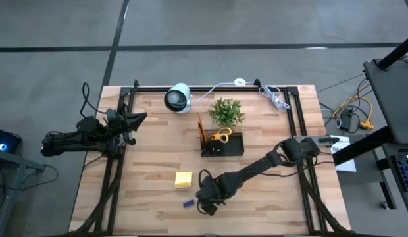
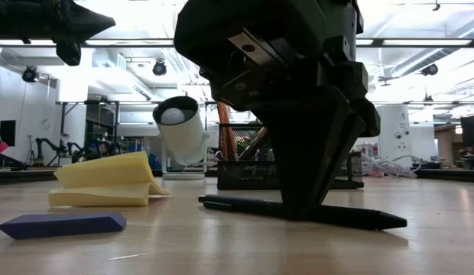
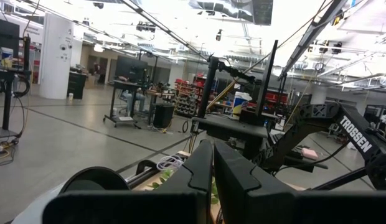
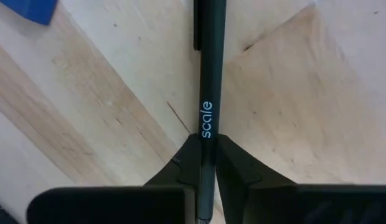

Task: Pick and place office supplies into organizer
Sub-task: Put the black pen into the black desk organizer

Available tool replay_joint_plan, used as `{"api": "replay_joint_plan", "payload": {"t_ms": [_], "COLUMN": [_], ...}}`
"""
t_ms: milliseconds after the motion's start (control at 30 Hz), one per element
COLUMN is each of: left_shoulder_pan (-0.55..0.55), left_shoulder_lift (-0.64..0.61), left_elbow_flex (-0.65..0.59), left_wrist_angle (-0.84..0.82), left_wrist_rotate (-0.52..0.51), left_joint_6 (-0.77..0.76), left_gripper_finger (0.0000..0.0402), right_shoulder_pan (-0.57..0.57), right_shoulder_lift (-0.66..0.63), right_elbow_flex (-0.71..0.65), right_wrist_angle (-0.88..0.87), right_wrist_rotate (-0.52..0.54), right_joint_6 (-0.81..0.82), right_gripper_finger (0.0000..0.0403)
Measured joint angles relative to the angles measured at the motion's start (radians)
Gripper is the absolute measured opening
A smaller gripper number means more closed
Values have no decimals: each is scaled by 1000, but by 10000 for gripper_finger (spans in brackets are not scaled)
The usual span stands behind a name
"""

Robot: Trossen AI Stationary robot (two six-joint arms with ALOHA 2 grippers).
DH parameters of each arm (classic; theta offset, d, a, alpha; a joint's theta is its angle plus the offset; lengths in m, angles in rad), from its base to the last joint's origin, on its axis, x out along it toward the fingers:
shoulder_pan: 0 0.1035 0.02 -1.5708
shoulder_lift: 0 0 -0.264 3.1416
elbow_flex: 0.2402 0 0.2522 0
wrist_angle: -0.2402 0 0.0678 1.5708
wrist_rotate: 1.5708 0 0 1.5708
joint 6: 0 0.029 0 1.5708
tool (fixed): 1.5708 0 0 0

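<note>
A dark pen (image 4: 208,68) with "scale" printed on it lies on the wooden table near its front middle. My right gripper (image 1: 209,196) stands over the pen, pointing down, and is shut on it. A blue block (image 2: 61,224) and a yellow sticky-note pad (image 1: 183,179) lie just to the left of it. The black organizer (image 1: 222,143) stands farther back with yellow-handled scissors (image 1: 222,135) and orange pencils (image 1: 200,127) in it. My left gripper (image 3: 213,168) is shut on nothing and is held up over the table's left edge. My right gripper pinches the pen's barrel (image 4: 207,144) between its two fingers, about midway along the pen. The fingers (image 2: 310,164) come from above, pointing down, and lie across it. The pen (image 2: 298,208) lies flat along the table top.
A green potted plant (image 1: 226,112) stands behind the organizer and a white desk lamp (image 1: 178,98) at the back left. White cable (image 1: 273,97) lies at the back right. Black frame rails (image 1: 297,125) run along the table's sides and far edge.
</note>
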Motion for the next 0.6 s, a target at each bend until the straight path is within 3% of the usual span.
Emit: {"api": "replay_joint_plan", "payload": {"t_ms": [600], "left_shoulder_pan": [-1], "left_shoulder_lift": [0], "left_elbow_flex": [0], "left_wrist_angle": [0], "left_wrist_rotate": [0], "left_joint_6": [1], "left_gripper_finger": [0], "right_shoulder_pan": [-27], "right_shoulder_lift": [-4], "right_elbow_flex": [10], "right_wrist_angle": [28], "right_wrist_rotate": [-107], "right_joint_6": [-18], "right_gripper_finger": [14]}}
